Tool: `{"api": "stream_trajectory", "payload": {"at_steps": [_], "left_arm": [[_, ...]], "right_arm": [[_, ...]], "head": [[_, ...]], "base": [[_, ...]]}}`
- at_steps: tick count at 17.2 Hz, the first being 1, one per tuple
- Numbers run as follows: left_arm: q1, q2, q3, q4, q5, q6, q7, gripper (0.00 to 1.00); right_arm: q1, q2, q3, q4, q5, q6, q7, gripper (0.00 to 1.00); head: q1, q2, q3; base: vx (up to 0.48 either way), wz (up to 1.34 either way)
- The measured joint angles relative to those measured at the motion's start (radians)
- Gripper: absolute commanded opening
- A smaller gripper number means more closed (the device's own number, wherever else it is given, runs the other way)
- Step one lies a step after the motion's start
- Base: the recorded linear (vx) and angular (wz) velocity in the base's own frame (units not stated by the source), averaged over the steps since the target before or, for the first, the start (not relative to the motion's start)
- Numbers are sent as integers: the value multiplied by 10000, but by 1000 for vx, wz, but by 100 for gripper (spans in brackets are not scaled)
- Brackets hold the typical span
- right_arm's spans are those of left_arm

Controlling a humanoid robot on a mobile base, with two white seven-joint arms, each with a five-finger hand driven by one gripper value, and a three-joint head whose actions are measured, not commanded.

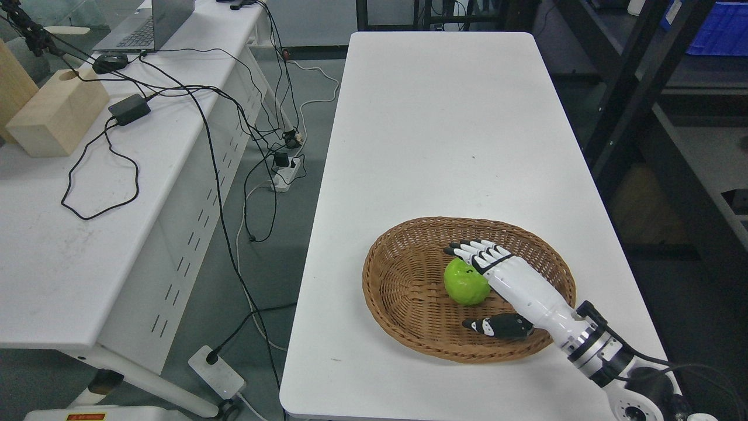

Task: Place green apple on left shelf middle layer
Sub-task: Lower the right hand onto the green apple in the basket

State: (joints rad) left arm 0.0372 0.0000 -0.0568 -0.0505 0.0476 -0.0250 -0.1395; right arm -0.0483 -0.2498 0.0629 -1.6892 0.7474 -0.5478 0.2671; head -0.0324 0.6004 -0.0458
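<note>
Pick phase, grasp not closed yet by my read. Right robot hand [497, 286], white with black joints, comes in from lower right and sits inside the shallow oval woven wicker basket [403, 318] on the long white desk [432, 117]. The round bright green apple [466, 282] lies on the basket floor, roughly at the centre, resting there and not lifted. Hand is just beside the apple on its right: the four fingers [476, 251] reach over the apple's upper right edge, roughly straight and side by side, while the thumb [497, 326] splays out low, well clear of the fruit, toward the near rim. So the hand is spread, holding nothing; palm looks close to or touching the apple's side, can't tell which. Next move likely calls for curling the fingers around the far side, bringing the thumb in under the near side, and getting a firm wrap before lifting clear of the rim. Risk: smooth round fruit could roll away leftward if pushed. Target shelf on the left isn't visible here; only a dark rack [637, 88] at the right. Left arm out of view.
</note>
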Motion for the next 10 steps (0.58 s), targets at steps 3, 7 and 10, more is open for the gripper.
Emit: {"api": "stream_trajectory", "payload": {"at_steps": [3, 7, 10], "left_arm": [[0, 0, 0, 0, 0, 0, -1, 100], [-1, 0, 4, 0, 0, 2, -1, 100], [-2, 0, 3, 0, 0, 2, -1, 100]], "right_arm": [[-235, -20, 162, 153, 215, 117, 5, 100], [-569, -60, 320, 458, 436, 364, 13, 100], [-772, -86, 412, 705, 536, 489, 13, 100]], "head": [[0, 1, 0], [0, 1, 0], [0, 1, 0]], "base": [[0, 0], [0, 0], [0, 0]]}}
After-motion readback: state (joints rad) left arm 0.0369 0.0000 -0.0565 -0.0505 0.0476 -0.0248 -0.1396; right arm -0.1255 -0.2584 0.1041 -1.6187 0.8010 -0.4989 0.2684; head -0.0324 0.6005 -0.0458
